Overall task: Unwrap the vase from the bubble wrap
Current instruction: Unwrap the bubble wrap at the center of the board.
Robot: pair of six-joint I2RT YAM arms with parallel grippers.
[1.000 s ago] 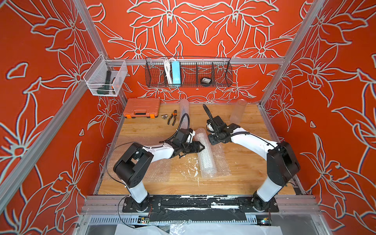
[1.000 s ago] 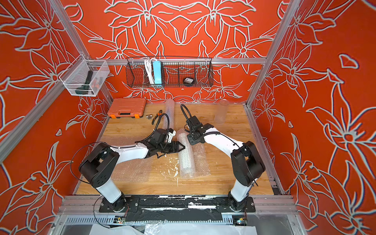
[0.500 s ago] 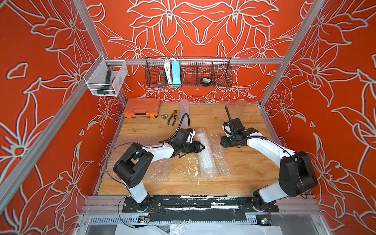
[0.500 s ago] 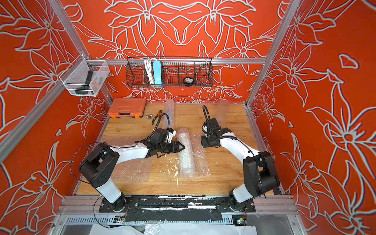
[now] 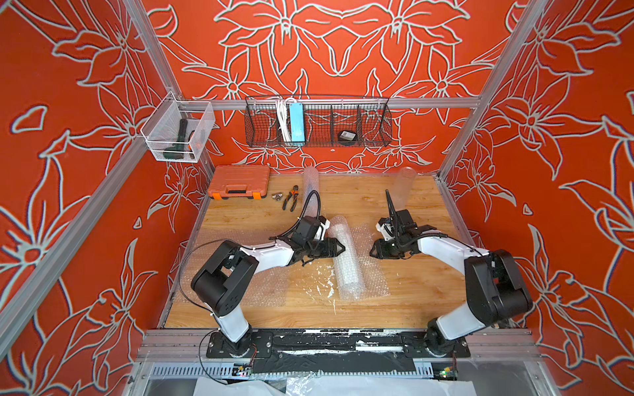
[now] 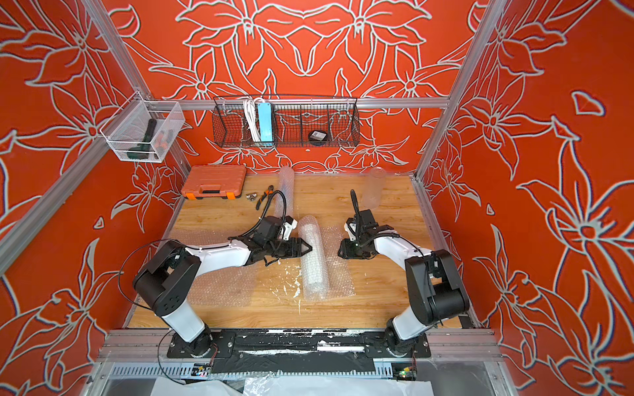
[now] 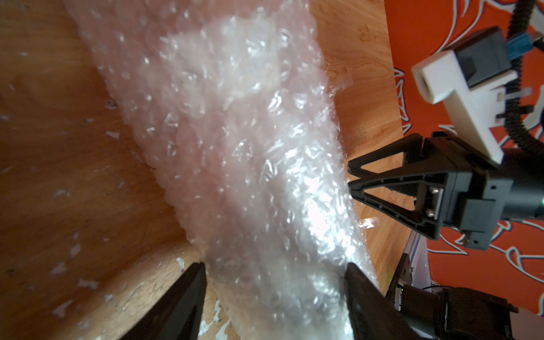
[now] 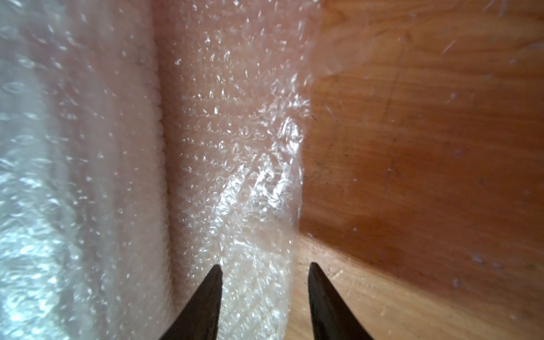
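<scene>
Red floral walls close in your wooden table (image 5: 411,301), and the roll (image 5: 346,264) of bubble wrap lies in the middle of it, running front to back between the two arms. You see no vase. Whatever the roll holds is hidden under the layers, so count the job as still well short of done.

What has changed in the last second is all on your right side. Your right gripper (image 5: 371,253) was up at the roll's far end, close by the left one. It has swung out to the right and come down low at the outer edge of the flap (image 5: 374,277), the loose single layer spread flat beside the roll. In the right wrist view its fingers (image 8: 206,300) stand about half apart, with that edge lying between the tips and nothing pinched yet.

Your left gripper (image 5: 342,247) has not moved. Its fingers (image 7: 185,303) sit one on each side of the roll and look pressed against it, a wide hold that pins it. The roll itself lies where it did, no looser.

So you've set up the pull, as I read it: left anchors, right takes the free edge. Close on that one layer only, then draw away from the roll. If the thin sheet slips out of the jaws, the roll won't turn
</scene>
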